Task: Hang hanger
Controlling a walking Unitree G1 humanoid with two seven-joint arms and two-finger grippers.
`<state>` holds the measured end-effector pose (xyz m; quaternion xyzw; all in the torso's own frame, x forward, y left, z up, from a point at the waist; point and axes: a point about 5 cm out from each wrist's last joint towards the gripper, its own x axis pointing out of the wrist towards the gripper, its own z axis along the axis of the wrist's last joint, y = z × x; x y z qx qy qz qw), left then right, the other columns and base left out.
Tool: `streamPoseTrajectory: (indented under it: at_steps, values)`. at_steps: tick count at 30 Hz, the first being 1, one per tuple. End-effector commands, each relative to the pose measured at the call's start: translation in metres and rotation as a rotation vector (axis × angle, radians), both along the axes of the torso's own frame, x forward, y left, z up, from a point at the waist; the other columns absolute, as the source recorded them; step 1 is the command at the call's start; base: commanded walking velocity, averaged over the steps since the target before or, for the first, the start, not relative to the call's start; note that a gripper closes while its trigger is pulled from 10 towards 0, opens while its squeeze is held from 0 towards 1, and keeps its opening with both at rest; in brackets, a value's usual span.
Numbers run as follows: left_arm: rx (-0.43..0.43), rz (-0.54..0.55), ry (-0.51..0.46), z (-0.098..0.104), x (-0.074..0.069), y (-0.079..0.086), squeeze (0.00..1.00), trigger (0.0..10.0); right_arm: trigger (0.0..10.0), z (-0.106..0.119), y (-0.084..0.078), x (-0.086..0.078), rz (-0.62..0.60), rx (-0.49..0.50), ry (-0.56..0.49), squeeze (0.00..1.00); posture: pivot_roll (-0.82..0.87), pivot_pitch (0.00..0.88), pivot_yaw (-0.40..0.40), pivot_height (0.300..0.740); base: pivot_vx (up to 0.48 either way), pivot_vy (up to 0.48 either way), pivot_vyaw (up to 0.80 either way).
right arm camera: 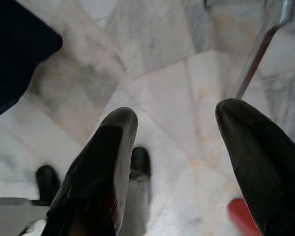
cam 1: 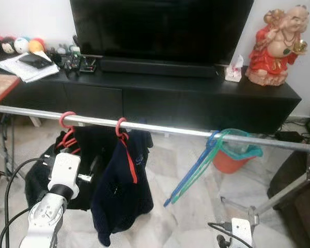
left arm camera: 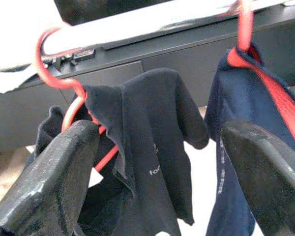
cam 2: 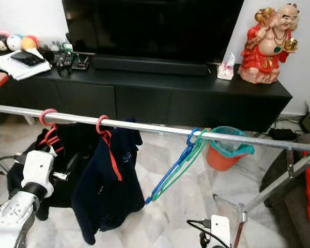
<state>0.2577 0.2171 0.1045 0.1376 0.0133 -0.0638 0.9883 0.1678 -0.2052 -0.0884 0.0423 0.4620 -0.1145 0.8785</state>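
Red hanger (left arm camera: 64,105) w/ the black shirt (left arm camera: 147,162) is hooked on the silver rail (cam 1: 160,127), right in front of my left gripper (left arm camera: 160,172) and a bit above it; in the left wrist view its hook loops over the rail and its red wire runs down just beside one finger (left arm camera: 54,182), can't tell if touching. My left gripper's fingers are spread wide, nothing between them but the shirt hanging beyond; holding nothing. Next along the rail, to my right, a 2nd red hanger (cam 1: 121,129) carries a navy top w/ red trim (cam 1: 121,191). Further right, blue and green hangers (cam 1: 196,168) hang bare and tilted off the rail, near an orange bucket (cam 1: 232,155) on the floor behind. My right gripper (right arm camera: 179,162) is low, well apart from the rail, fingers wide apart over the marble floor (right arm camera: 152,73), empty. Behind the rail: black TV cabinet (cam 1: 160,98), red figurine (cam 1: 276,44) at its right end.
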Motion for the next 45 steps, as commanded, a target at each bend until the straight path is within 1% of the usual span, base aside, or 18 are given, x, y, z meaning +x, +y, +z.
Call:
streamPoseTrajectory:
  at_steps: [1,6,10,17,30,42,45]
  values:
    - [-0.010,-0.024,0.028,-0.003,0.005,-0.004,0.00,10.0,10.0,0.001,-0.003,0.001,-0.037,-0.005,-0.009,0.00,0.09,0.000,-0.002,0.740,0.000,0.000,0.00]
    - [-0.023,-0.035,0.061,-0.006,0.010,-0.007,0.00,10.0,10.0,0.001,-0.003,0.002,-0.049,-0.005,-0.010,0.00,0.11,0.000,-0.004,0.740,0.000,0.000,0.00]
    - [-0.024,-0.028,0.086,-0.010,0.011,-0.006,0.00,10.0,10.0,0.001,-0.003,0.002,-0.046,-0.006,-0.011,0.00,0.11,0.000,-0.010,0.740,0.000,0.000,0.00]
    - [-0.022,-0.021,0.073,-0.009,0.014,-0.009,0.00,10.0,10.0,0.002,-0.005,0.003,-0.045,-0.013,-0.015,0.00,0.11,0.000,-0.023,0.740,0.000,0.000,0.00]
    - [-0.021,-0.018,0.075,-0.011,0.012,-0.011,0.00,10.0,10.0,0.003,-0.008,0.002,-0.033,-0.018,-0.011,0.00,0.11,0.000,-0.034,0.740,0.000,0.000,0.00]
    - [-0.016,-0.016,0.076,-0.013,0.011,-0.012,0.00,10.0,10.0,0.002,-0.009,0.001,-0.021,-0.018,-0.005,0.00,0.10,0.000,-0.036,0.740,0.000,-0.289,0.00]
    - [-0.030,-0.016,0.079,-0.013,0.011,-0.012,0.00,10.0,10.0,0.002,-0.009,0.001,-0.020,-0.018,-0.005,0.00,0.10,0.000,-0.037,0.740,0.000,-0.270,0.00]
